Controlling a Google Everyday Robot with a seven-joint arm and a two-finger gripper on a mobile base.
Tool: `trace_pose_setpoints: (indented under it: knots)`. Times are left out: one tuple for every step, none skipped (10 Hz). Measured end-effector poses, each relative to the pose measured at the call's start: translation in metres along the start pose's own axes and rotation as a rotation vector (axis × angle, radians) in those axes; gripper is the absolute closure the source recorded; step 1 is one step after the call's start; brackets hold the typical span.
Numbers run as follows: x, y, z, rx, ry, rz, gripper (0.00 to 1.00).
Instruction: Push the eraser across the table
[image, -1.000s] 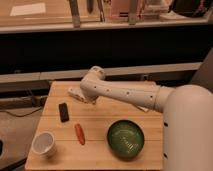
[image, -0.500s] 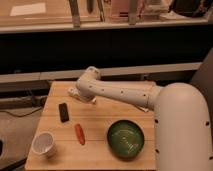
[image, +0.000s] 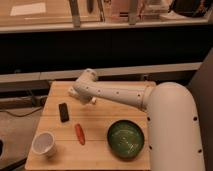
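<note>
The gripper (image: 75, 94), above the tabletop's (image: 100, 117) far left beyond the eraser (image: 64, 111), is mostly hidden by the arm (image: 120, 97), which is cropped at the bottom.

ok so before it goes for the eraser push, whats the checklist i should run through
1. Eraser located, lying flat on the table: ok, on the left side.
2. End effector shut for a push: ok.
3. End effector in contact with the eraser: not ok. It is behind the eraser and to its right, apart from it.
4. End effector low enough to catch the eraser's edge: cannot tell.
5. Push lane free: cannot tell, as it depends on direction. The orange carrot lies just in front and to the right of the eraser. The white cup and green bowl sit nearer the front edge.
</note>
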Motion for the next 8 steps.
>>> trace_pose_setpoints:
  knots:
    - [0.001,0.000,0.000,-0.003,-0.001,-0.008,0.96]
    - [0.000,0.000,0.002,-0.006,-0.003,-0.015,0.96]
    - [-0.006,-0.003,0.010,-0.010,-0.013,-0.030,0.96]
    - [-0.015,-0.009,0.016,-0.011,-0.025,-0.047,0.96]
    - [-0.019,-0.012,0.019,-0.012,-0.028,-0.057,0.96]
    - [-0.022,-0.015,0.020,-0.014,-0.030,-0.070,0.96]
    - [-0.023,-0.016,0.022,-0.017,-0.032,-0.080,0.96]
    - [-0.030,-0.020,0.024,-0.020,-0.043,-0.089,0.96]
